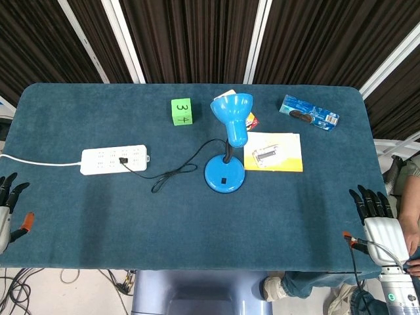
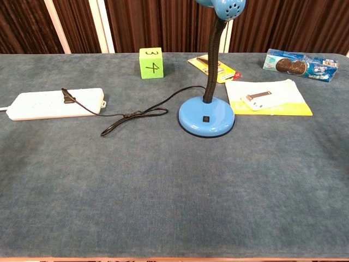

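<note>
A round blue lamp base (image 2: 206,116) sits mid-counter (image 2: 174,202). Its black cord (image 2: 136,113) runs to the white plastic power strip (image 2: 54,103) near the left edge.

Green cube (image 2: 151,63), far side of tabletop (image 2: 174,196): handwritten black 3 on top face, 4 on front face. Blue snack packet (image 2: 297,64) at far right: printing too small to read. Yellow card (image 2: 214,68) behind lamp: print illegible.

blue lamp (image 1: 225,154) plugged into white power strip (image 1: 114,159) on table (image 1: 98,216).

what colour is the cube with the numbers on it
Light green cube, clearest in the chest view.
</note>
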### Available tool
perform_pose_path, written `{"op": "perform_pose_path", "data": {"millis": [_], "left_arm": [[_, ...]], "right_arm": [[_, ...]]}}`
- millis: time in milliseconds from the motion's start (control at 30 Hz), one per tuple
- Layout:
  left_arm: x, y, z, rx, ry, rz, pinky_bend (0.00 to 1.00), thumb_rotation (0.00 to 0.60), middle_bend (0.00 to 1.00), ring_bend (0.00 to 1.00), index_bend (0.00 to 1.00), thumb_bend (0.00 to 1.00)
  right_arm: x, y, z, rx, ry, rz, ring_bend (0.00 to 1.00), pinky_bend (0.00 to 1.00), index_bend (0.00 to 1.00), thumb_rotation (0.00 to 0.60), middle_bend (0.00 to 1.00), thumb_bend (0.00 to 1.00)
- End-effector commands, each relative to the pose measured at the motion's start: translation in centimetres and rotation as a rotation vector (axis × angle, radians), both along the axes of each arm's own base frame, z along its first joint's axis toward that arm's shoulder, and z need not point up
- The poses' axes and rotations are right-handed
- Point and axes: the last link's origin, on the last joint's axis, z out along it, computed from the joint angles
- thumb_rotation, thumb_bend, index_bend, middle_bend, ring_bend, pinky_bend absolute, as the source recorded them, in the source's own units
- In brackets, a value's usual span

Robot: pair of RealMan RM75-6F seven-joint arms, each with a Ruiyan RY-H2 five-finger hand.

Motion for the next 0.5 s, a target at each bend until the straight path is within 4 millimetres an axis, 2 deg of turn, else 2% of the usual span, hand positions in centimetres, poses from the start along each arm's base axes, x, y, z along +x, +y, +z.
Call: {"op": "perform_pose_path", "data": {"millis": [33, 100, 267, 367, 500], "left_arm": [[0.0, 0.0, 0.0, 0.002, -0.007, 0.004, 0.0, 0.6, 0.02, 0.0, 0.18, 0.38], [0.1, 0.2, 0.1, 0.006, -0.007, 0.004, 0.0, 0.6, 0.02, 0.0, 0.18, 0.38], [0.0, 0.3, -0.1, 0.001, -0.007, 0.016, 0.0, 0.6, 0.02, 0.0, 0.18, 0.38], [0.1, 0.3, -0.1, 0.005, -0.009, 0.025, 0.0, 0.6, 0.02, 0.0, 0.18, 0.39], [0.0, 0.3, -0.1, 0.01, -0.015, 0.035, 0.0, 0.6, 0.02, 0.0, 0.18, 0.39]], "right_arm": [[0.1, 0.4, -0.2, 0.038, -0.002, -0.006, 0.16, 0.01, 0.02, 0.6, 0.14, 0.27], [0.7, 0.3, -0.3, 0.061, -0.006, 0.009, 0.3, 0.06, 0.04, 0.6, 0.28, 0.27], [2.5, -0.9, -0.9, 0.103, -0.001, 0.062, 0.55, 0.21, 0.07, 0.6, 0.49, 0.29], [3.8, -1.7, -1.8, 0.167, -0.017, 0.08, 0.64, 0.29, 0.07, 0.6, 0.57, 0.36], [5.5, -2.9, -3.2, 0.249, -0.022, 0.1, 0.71, 0.38, 0.07, 0.6, 0.66, 0.41]]}}
